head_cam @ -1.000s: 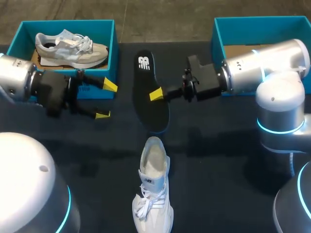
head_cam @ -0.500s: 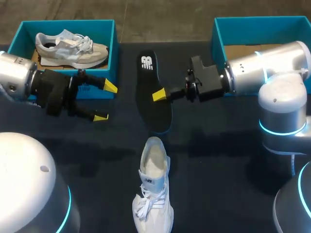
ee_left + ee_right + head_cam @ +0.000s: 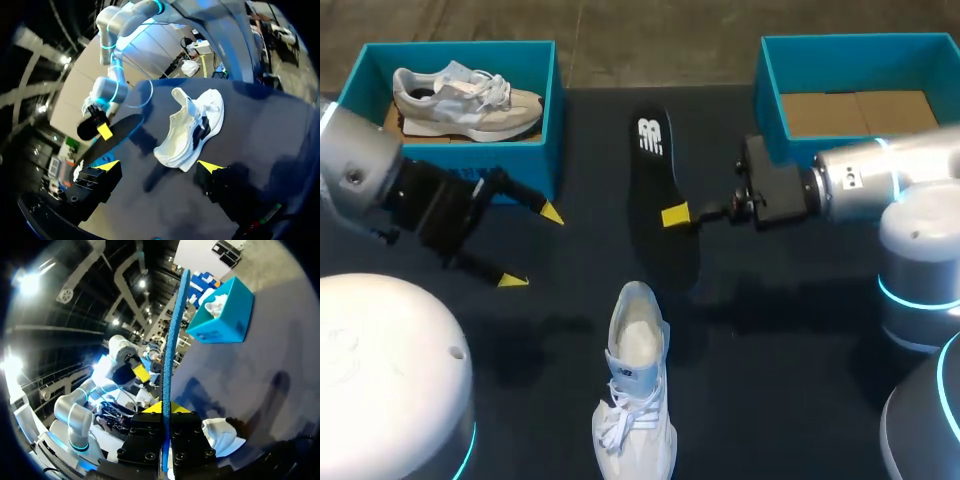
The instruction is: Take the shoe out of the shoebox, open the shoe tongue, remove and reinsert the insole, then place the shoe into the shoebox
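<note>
The shoe (image 3: 635, 390) lies on the dark table (image 3: 800, 330) at the near middle, out of both boxes and free of both grippers. Its long axis runs near to far, with the toe and laces toward the near edge and the heel toward the far side. It is white, with white laces and a dark mark on its side, and its mouth gapes open. In the left wrist view the shoe (image 3: 192, 132) lies ahead of the fingers, leaning onto its side with the tongue raised. The insole (image 3: 660, 190) is out of the shoe, on the far side of it in the middle of the table. It is black on top with a white logo at its far end, and it also runs roughly near to far. The right gripper (image 3: 676, 215) comes in from the right and is clamped on the insole's right edge near its middle. In the right wrist view the insole (image 3: 172, 340) shows as a thin blue edge pinched between the fingers of the right gripper (image 3: 164, 407). The left gripper (image 3: 532, 247) is at the left, its yellow tips spread wide apart with nothing between them. A teal shoebox (image 3: 558, 100) at the far left holds a grey-and-white second shoe (image 3: 465, 100). Another teal shoebox (image 3: 770, 100) at the far right shows its bare cardboard floor.
</note>
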You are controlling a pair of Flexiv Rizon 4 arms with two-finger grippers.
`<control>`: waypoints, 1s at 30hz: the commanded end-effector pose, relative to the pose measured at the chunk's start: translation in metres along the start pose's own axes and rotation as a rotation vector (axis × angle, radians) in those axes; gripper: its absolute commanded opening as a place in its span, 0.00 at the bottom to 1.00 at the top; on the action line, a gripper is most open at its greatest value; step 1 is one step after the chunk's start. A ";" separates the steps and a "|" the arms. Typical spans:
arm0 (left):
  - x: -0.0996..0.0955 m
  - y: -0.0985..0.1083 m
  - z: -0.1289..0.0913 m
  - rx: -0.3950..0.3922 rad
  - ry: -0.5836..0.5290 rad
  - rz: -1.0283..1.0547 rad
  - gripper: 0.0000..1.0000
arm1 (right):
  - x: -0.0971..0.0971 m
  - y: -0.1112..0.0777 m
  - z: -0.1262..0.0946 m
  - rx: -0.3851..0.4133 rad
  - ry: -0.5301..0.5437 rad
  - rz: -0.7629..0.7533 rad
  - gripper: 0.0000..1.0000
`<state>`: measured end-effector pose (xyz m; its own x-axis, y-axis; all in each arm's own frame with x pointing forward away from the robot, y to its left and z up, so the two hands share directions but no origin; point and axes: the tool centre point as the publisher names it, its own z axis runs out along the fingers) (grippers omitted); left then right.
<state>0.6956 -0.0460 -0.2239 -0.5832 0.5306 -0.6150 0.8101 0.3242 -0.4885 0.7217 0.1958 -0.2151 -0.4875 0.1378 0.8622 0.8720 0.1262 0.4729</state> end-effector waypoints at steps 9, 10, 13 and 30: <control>-0.003 -0.007 -0.004 -0.077 0.065 -0.073 1.00 | -0.004 0.001 -0.001 0.002 0.006 -0.001 0.00; -0.003 -0.007 -0.004 -0.077 0.065 -0.073 1.00 | -0.004 0.001 -0.001 0.002 0.006 -0.001 0.00; -0.003 -0.001 0.014 -0.100 0.102 -0.223 1.00 | -0.003 -0.004 0.006 -0.045 -0.002 -0.072 0.00; 0.043 0.022 0.040 -0.160 0.211 -0.660 1.00 | -0.017 -0.015 0.025 -0.122 0.008 -0.299 0.00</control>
<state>0.6852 -0.0476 -0.2822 -0.9424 0.3233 -0.0854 0.3055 0.7287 -0.6129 0.7183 0.2080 -0.2404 -0.7205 0.0957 0.6868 0.6926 0.0519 0.7194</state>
